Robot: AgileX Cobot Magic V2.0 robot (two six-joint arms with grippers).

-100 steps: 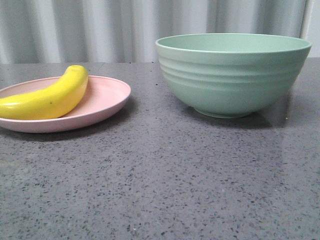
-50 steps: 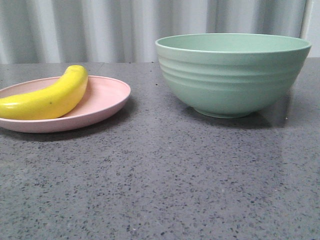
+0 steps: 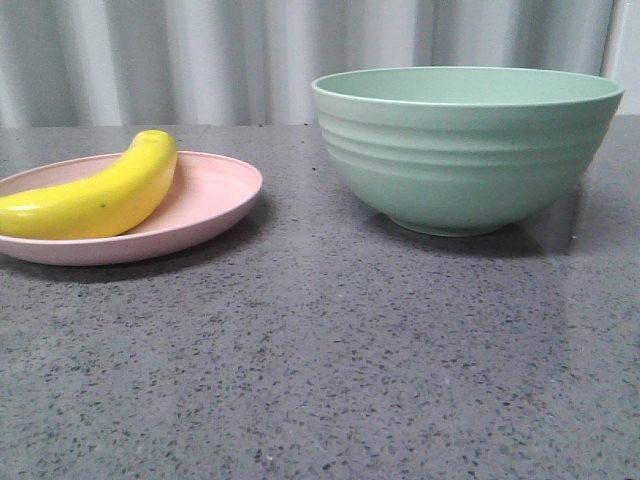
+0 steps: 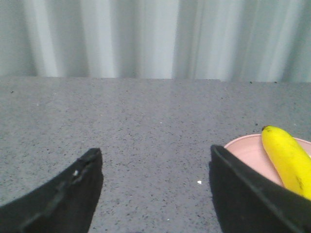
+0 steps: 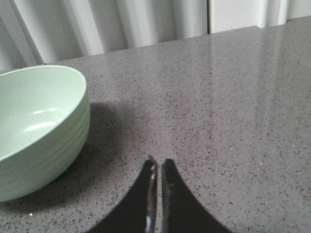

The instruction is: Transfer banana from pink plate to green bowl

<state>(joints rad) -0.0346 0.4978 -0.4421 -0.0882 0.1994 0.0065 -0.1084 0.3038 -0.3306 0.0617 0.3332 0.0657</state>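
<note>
No text, labels or numbers readable — none anywhere.

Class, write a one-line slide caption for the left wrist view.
Open left gripper above the grey table, with the banana on the pink plate beside one finger.

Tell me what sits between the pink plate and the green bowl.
Nothing: the front view shows only bare grey table between the pink plate and the green bowl.

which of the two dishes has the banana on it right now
The pink plate, the shallow dish on the left. The banana lies across it, while the deep green bowl on the right shows no banana inside in the right wrist view.
</note>
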